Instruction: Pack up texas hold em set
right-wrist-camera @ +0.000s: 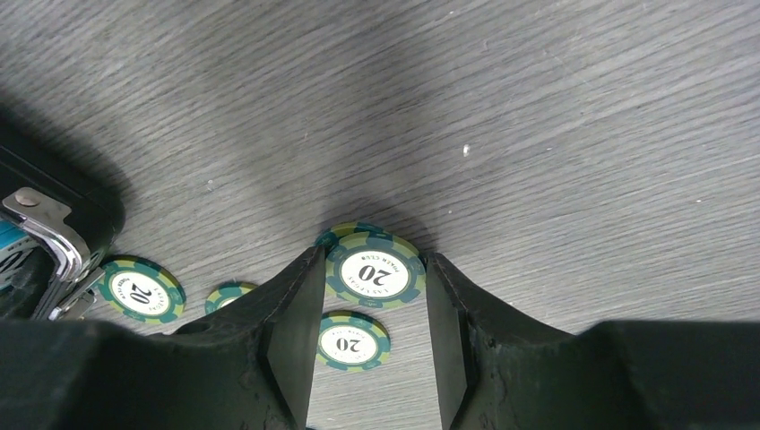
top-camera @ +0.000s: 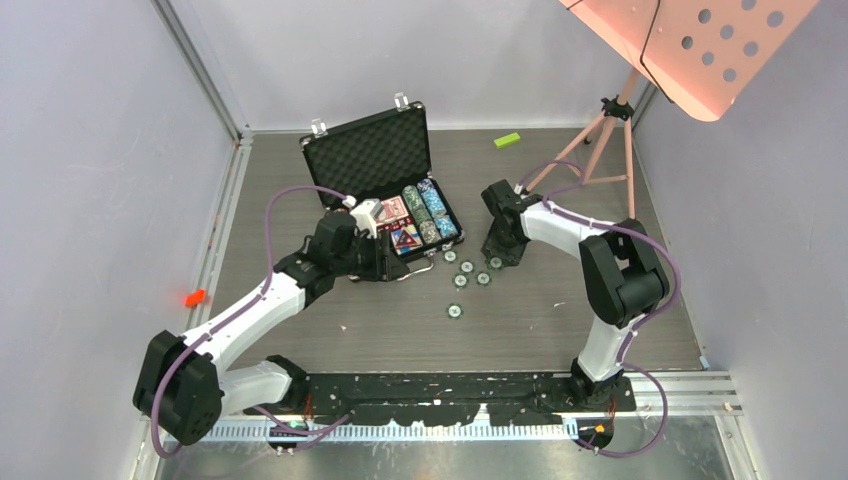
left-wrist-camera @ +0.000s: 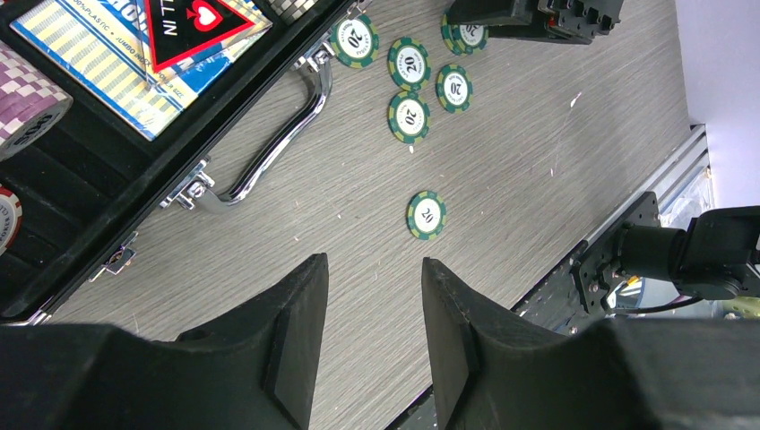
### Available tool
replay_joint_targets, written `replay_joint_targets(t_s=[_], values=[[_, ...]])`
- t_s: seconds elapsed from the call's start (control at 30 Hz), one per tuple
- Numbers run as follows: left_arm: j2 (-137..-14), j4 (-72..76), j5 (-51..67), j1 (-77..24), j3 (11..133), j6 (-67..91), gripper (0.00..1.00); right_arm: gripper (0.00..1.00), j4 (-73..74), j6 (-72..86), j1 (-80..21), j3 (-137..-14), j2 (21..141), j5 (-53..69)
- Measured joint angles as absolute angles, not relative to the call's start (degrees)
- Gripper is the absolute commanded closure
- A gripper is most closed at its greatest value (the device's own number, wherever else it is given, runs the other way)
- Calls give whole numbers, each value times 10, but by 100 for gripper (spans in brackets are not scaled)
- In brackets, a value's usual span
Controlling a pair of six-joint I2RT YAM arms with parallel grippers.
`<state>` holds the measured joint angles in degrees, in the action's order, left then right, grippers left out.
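Top external view first: where does the poker set sit?

The small black briefcase with silver latches (top-camera: 380, 190) stands open on the far-middle part of the grey wood-grain tabletop (top-camera: 560, 320). Its foam-lined lid is upright on the far side. Rows of striped round chips (top-camera: 425, 215) fill the right part of its base, and the boxed card decks (top-camera: 395, 210) lie to their left.

Is everything inside it?

No. Several loose green chips (top-camera: 465, 272) lie flat on the table just near-right of the case, close to its curved silver handle (left-wrist-camera: 278, 148). One lone green chip (left-wrist-camera: 426, 215) lies nearer, apart from the rest.

What about the right gripper?

The right gripper (right-wrist-camera: 372, 258) is down at the table, at the right end of that cluster. Its jaws stand partway apart with a green-rimmed poker chip marked 20 (right-wrist-camera: 375, 276) between them, the chip's rim meeting both fingers. That chip overlaps another chip beneath it. Whether it is lifted off the table I cannot tell.

And the left one?

The left gripper (left-wrist-camera: 375, 264) hangs over bare table beside the near edge of the case. Its jaws are partway open with nothing between them. In the left wrist view the lone chip lies just beyond its fingertips.

Anything else on the table?

A small green block (top-camera: 507, 140) lies to the far right of the case, and a pink tripod stand (top-camera: 605, 150) is in the far right corner.
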<state>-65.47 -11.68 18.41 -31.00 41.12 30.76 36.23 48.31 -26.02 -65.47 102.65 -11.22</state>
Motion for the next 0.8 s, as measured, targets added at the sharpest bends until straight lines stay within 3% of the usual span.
replay_joint_targets(t_s=[0.1,0.17,0.27,0.8], values=[[-655,-117,184,-310,411,308,55,43,359,481,-260,-655,1027,-108],[-655,-118,184,-310,411,308,55,32,357,479,-260,-655,1027,-103],[-655,-120,184,-310,411,308,55,27,356,477,-260,-655,1027,-99],[-655,-130,177,-310,416,298,56,33,367,470,-260,-663,1037,-89]])
